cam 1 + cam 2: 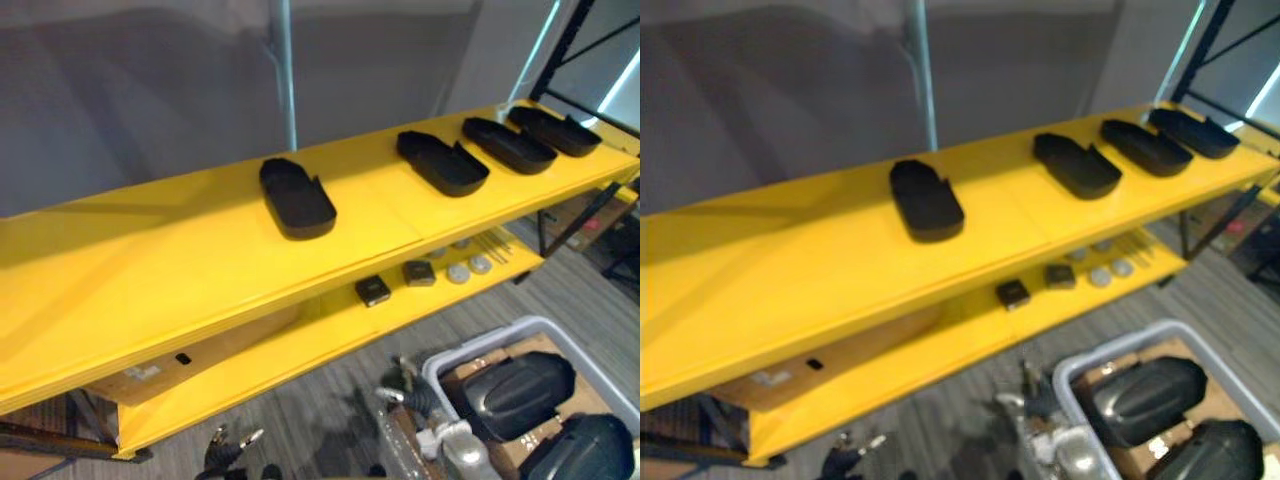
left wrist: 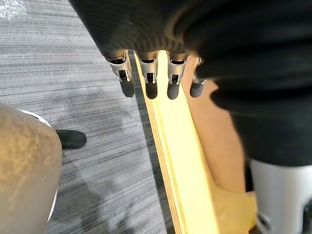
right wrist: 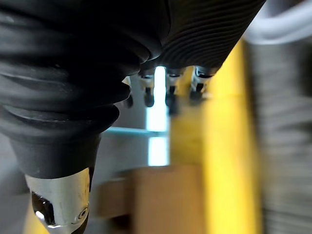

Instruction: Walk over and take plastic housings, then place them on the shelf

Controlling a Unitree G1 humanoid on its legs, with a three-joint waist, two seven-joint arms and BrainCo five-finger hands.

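Several black plastic housings lie in a row on the top board of the yellow shelf (image 1: 200, 270); the nearest one (image 1: 296, 197) sits mid-shelf, and others (image 1: 442, 162) run toward the far right end. More black housings (image 1: 512, 392) sit in a grey bin (image 1: 560, 335) at the lower right. My left hand (image 2: 151, 80) hangs low before the shelf's lower board, fingers straight, holding nothing. My right hand (image 3: 168, 92) hangs beside the bin with relaxed fingers that hold nothing; it also shows in the left eye view (image 1: 412, 398).
The lower shelf board (image 1: 330, 335) carries two small black boxes (image 1: 372, 290) and a few grey discs (image 1: 470, 268). A brown cardboard panel (image 1: 190, 350) stands under the top board. A dark rack frame (image 1: 575, 40) stands at the far right. Grey striped carpet (image 1: 330, 400) lies below.
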